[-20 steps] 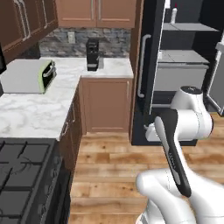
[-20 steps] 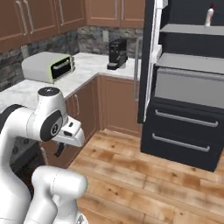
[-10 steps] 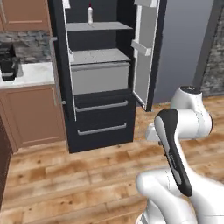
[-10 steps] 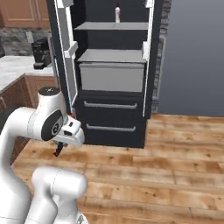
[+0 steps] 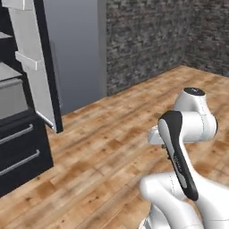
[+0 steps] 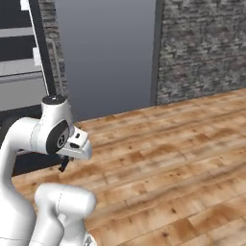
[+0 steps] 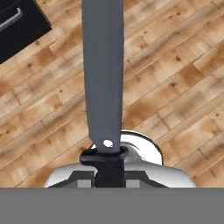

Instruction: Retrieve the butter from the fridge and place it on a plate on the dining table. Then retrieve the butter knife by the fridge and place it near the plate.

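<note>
Floorboards of warm brown wood run across the room, meeting a dark stone wall and a plain grey panel beside it. The fridge stands at the left edge of both base views, black, its door swung open with white shelf bins on the inside, grey shelves within and two lower drawers with bar handles. The gripper hangs folded in close to the robot's body, above the floor and apart from the fridge. Its fingers are closed narrowly on the black handle of the butter knife, whose grey blade points away from the hand.
</note>
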